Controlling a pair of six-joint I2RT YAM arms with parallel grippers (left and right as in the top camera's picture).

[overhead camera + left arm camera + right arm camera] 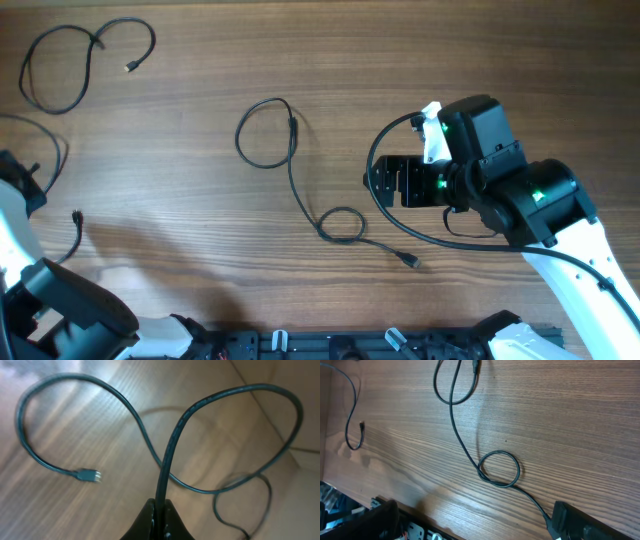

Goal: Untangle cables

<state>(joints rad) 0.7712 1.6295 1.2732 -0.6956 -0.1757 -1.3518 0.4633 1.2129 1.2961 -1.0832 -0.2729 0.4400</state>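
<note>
left gripper [161,510] is pinched shut on a thin black cable [172,440], which rises from the jaws and loops to the upper right. right gripper [472,510] gapes wide, holding nothing. near it a second cable [500,469] curls mid-frame on the table [580,420]. a third cable [85,60] lies in the overhead view's upper left.

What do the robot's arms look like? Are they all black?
Not all black. The right arm has chunky black joints with little green lights, a white lower shell and a thick black wire looping beside it. The left arm is white and black too, with black fingers.
</note>
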